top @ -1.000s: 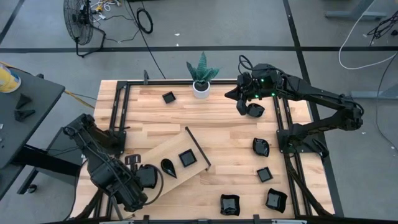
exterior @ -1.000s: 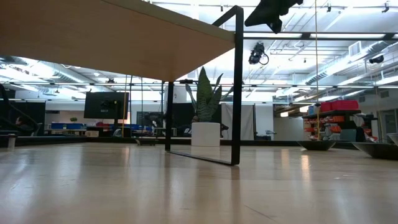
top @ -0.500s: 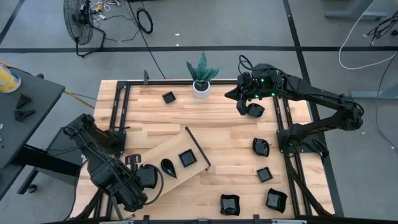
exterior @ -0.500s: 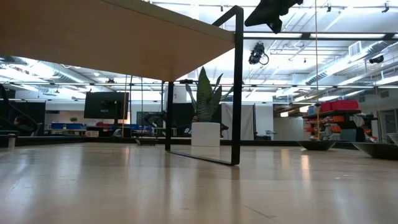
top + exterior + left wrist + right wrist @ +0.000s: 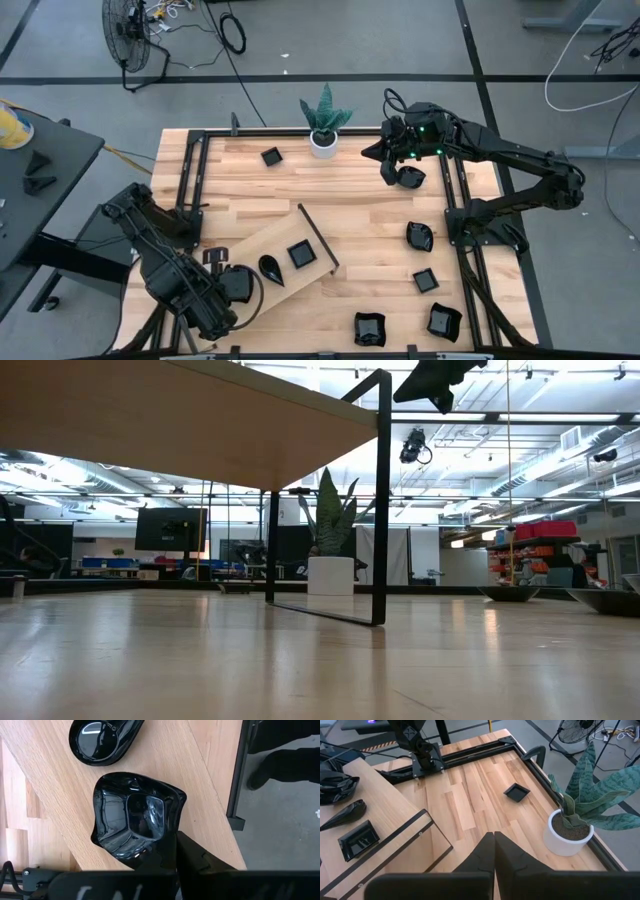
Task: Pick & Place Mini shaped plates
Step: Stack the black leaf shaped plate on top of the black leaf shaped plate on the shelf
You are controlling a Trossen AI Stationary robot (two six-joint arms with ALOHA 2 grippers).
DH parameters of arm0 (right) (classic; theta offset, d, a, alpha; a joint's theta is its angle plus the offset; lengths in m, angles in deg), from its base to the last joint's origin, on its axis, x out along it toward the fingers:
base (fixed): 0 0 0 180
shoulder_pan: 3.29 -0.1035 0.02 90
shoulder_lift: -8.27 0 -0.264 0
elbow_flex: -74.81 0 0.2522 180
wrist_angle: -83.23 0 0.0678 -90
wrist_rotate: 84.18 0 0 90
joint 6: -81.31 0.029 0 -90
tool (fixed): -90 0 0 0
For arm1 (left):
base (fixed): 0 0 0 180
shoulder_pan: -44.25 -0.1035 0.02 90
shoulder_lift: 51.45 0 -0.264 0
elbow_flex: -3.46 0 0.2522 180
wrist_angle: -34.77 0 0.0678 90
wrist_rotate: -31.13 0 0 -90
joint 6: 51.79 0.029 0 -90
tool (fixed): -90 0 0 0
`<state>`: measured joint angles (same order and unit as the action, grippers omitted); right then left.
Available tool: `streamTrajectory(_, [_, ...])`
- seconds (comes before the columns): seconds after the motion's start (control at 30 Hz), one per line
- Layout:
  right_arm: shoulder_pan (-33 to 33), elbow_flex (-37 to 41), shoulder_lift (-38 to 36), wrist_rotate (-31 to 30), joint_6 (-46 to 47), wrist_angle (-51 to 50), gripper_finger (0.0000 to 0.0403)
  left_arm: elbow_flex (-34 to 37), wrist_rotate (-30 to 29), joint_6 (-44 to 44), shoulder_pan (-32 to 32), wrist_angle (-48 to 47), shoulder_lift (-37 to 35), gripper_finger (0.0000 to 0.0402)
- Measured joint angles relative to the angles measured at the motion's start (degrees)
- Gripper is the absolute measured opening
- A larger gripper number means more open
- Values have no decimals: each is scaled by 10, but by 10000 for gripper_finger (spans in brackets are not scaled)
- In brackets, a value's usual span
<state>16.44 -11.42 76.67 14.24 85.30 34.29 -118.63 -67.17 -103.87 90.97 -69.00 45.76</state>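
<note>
A wavy black plate [image 5: 132, 817] sits over the near left part of the light wooden board [image 5: 250, 248], with my left gripper [image 5: 175, 842] shut on it at the table's near left [image 5: 232, 283]. A teardrop plate [image 5: 270, 268] and a square plate [image 5: 301, 254] lie on the board beside it. The board stands raised on a black frame [image 5: 380, 500]. My right gripper [image 5: 494, 842] hangs shut and empty at the far right [image 5: 390, 165], pointing toward the table's left. My left gripper holds the wavy plate by its rim [image 5: 167, 832] on the side nearest the board's edge. The fingers [image 5: 192, 852] come steeply from above. The plate sits level and hollow side up; I cannot tell whether it rests on the board or hangs just above it.
A white pot with a green plant [image 5: 324, 125] stands at the far edge, a small square plate [image 5: 271, 156] to its left. Several more black plates [image 5: 419, 237] [image 5: 426, 280] [image 5: 369, 328] lie on the table's right and near right. Black rails [image 5: 195, 170] line the table's sides.
</note>
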Motion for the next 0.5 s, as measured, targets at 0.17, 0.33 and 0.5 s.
streamTrajectory(0.17, [0, 0, 0, 0, 3, 0, 4, 0, 0, 0, 1, 0, 2, 0])
streamTrajectory(0.33, [0, 0, 0, 0, 5, 0, 4, 0, 5, 2, 7, 0, 26, 0])
streamTrajectory(0.5, [0, 0, 0, 0, 5, 0, 4, 0, 6, -11, 12, 0, 36, 0])
